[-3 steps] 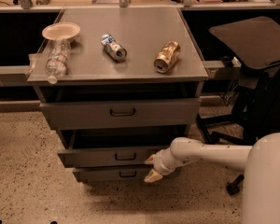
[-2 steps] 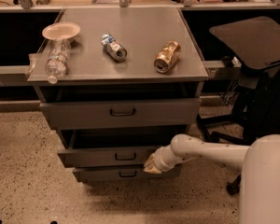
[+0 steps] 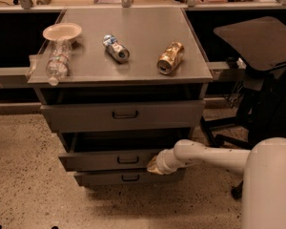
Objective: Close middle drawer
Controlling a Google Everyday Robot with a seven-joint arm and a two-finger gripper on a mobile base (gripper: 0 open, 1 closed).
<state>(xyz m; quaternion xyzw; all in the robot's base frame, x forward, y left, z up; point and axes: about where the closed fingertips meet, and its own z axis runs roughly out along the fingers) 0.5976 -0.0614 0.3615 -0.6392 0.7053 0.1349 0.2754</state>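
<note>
While I am reaching low toward the cabinet, I am counting three drawers in its front. The top drawer point(image 3: 86, 116) is sitting under the front edge of the tabletop point(image 3: 143, 30), the middle drawer point(image 3: 97, 160) is hanging below it, and the lowest drawer point(image 3: 102, 178) is sitting just above the floor. Each one is carrying a single small dark loop handle.

On the tabletop four things are resting: one white bowl point(image 3: 62, 31), one clear plastic bottle point(image 3: 58, 61) and two cans. The bowl is standing by the left edge, and the bottle is lying just in front of it, its cap pointing at the front left corner. A blue-and-white can point(image 3: 116, 48) is lying on its side near the middle. A gold can point(image 3: 170, 57) is lying on its side toward the right edge, its open end facing the front. Both cans and the bottle are wearing printed labels, but I am not making out any word or brand on them.

My hand point(image 3: 154, 165) is pressing against the right end of the middle drawer's front, beside its handle point(image 3: 128, 160). It is holding nothing that I can see, and it is nearly pressed together. The middle drawer is still standing partly pulled out, showing a dark gap above its front.
</note>
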